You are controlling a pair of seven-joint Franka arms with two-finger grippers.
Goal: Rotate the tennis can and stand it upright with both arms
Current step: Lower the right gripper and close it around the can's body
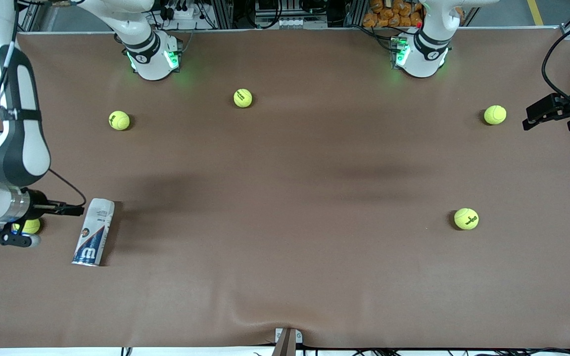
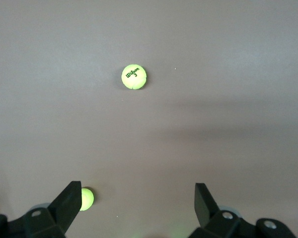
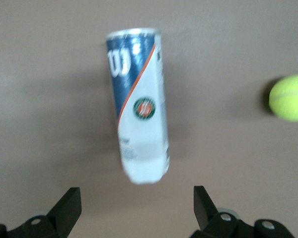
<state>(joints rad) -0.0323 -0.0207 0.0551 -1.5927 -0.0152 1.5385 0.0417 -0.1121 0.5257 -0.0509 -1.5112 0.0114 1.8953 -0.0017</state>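
The tennis can (image 1: 93, 231) lies on its side on the brown table near the right arm's end, its white end farther from the front camera and its dark blue "W" end nearer. My right gripper (image 1: 74, 210) is open and empty, up over the table on the side of the can's white end and apart from it. In the right wrist view the can (image 3: 139, 106) lies ahead of the open right gripper (image 3: 137, 208), outside the jaws. My left gripper (image 1: 551, 117) is open and empty, up over the left arm's end of the table. In its own view the left gripper (image 2: 138, 203) holds nothing.
Several yellow-green tennis balls lie about: one (image 1: 30, 226) under the right wrist, two (image 1: 119, 120) (image 1: 243, 98) near the right arm's base, one (image 1: 495, 114) beside the left gripper, one (image 1: 466, 218) nearer the front camera. The cloth has a wrinkle (image 1: 245, 311) at the front edge.
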